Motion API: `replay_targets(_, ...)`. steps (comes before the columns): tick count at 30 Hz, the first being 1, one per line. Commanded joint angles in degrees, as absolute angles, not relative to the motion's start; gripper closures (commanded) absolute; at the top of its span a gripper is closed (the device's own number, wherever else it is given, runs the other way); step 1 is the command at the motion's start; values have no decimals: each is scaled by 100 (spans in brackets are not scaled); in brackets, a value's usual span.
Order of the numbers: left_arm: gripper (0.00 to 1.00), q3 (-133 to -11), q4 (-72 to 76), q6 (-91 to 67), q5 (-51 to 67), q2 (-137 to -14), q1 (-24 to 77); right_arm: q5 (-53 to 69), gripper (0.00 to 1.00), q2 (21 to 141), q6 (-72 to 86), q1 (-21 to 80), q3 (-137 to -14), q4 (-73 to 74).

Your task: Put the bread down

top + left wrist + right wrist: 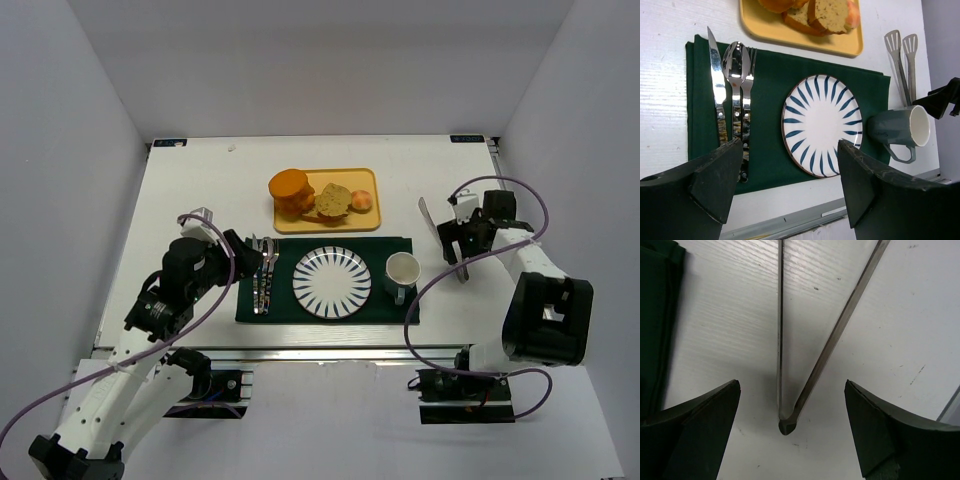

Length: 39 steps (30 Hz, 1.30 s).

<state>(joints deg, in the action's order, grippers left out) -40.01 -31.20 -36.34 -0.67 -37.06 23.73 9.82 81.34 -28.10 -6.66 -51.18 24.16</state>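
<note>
The golden-yellow bread (291,190) lies at the left end of a yellow tray (335,178), seemingly stacked; in the left wrist view only its edge (776,4) shows at the top. A blue-striped white plate (331,282) sits bare on a dark green mat (380,308); it also shows in the left wrist view (822,125). My left gripper (250,262) is open and empty, above the mat's left end. My right gripper (456,240) is open and empty; in the right wrist view (791,385) it straddles the hinge end of metal tongs (787,425) lying on the table.
A greyish-brown slice (333,200) and a peach-coloured fruit (362,201) share the tray. Knife, spoon and fork (263,275) lie on the mat's left side. A grey mug (402,272) stands right of the plate. White walls enclose the table.
</note>
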Motion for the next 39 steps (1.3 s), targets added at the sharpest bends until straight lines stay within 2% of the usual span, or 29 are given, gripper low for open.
replay_targets(1, 15, -3973, -3296, -3700, -167, -3709, 2364, 677, 11, 8488, -2830, -686, -5045, 1873)
replay_targets(6, 14, -3955, -3270, -3700, -167, -3744, 2364, 571, 11, 9148, -2698, -686, -5212, 1565)
replay_targets(12, 14, -3990, -3296, -3753, -184, -3823, 2364, 650, 21, 9580, -2646, -677, -5414, 1240)
replay_targets(15, 14, -3938, -3278, -3832, -237, -3771, 2364, 756, 33, 9677, -2663, -685, -5405, 1195)
replay_targets(18, 14, -3911, -3270, -3876, -264, -3744, 2364, 905, 50, 9721, -2698, -694, -5423, 1309)
replay_targets(19, 14, -3902, -3270, -3893, -272, -3744, 2364, 1010, 60, 9729, -2698, -703, -5432, 1344)
replay_targets(21, 14, -3911, -3261, -3894, -281, -3753, 2364, 1151, 70, 9738, -2707, -738, -5510, 1510)
replay_targets(22, 14, -3929, -3261, -3885, -281, -3753, 2364, 1282, 77, 9730, -2707, -747, -5554, 1564)
replay_targets(25, 14, -3990, -3261, -3841, -290, -3814, 2364, 1642, 83, 9459, -2698, -765, -5765, 1818)
replay_targets(30, 14, -4069, -3156, -3788, -220, -3902, 2364, 2205, 83, 8650, -2654, -511, -6204, 2135)
replay_targets(34, 14, -4061, -3015, -3771, -132, -4051, 2364, 2355, 71, 8482, -2646, -45, -6906, 2636)
replay_targets(39, 14, -4069, -2909, -3762, -79, -4104, 2364, 2189, 56, 8402, -2733, 807, -7154, 2751)
